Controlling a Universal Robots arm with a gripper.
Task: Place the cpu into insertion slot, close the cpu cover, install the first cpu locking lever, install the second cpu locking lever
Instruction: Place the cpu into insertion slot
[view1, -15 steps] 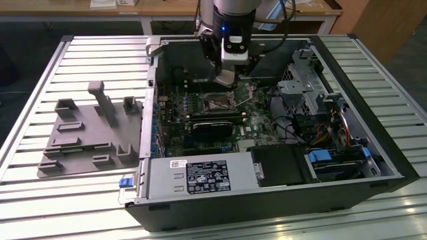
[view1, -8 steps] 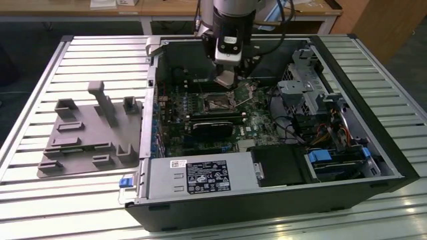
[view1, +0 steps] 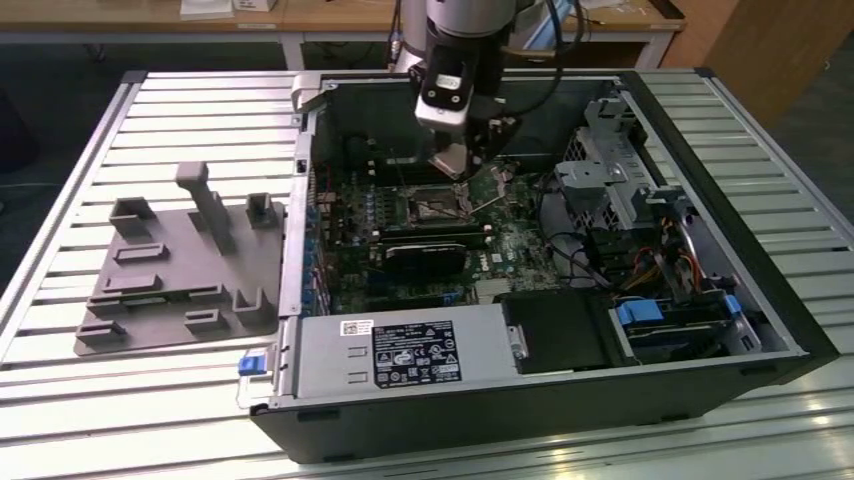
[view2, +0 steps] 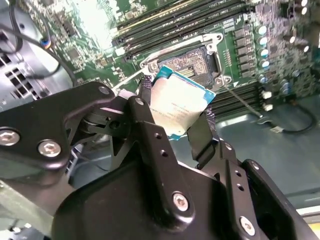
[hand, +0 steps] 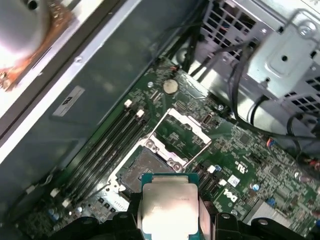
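My gripper (view1: 454, 160) hangs over the motherboard inside the open computer case, shut on the cpu (view2: 180, 105). The cpu is a square chip with a pale silver top and a blue-green edge, clamped by two opposite sides between the black fingers (view2: 200, 135). The cpu (hand: 167, 202) sits just above and beside the insertion slot (hand: 142, 167), apart from it, and the slot (view2: 192, 60) lies bare. The cpu cover (hand: 182, 127), a silver frame with a square window, is swung open past the slot. A thin locking lever (view2: 242, 100) stands free beside the slot.
Memory slots (hand: 107, 145) run alongside the socket. A black card (view1: 427, 250) lies just in front of the socket, and cables and a metal drive cage (view1: 601, 175) crowd the exterior view's right. A grey fixture plate (view1: 174, 270) rests on the slatted table outside the case.
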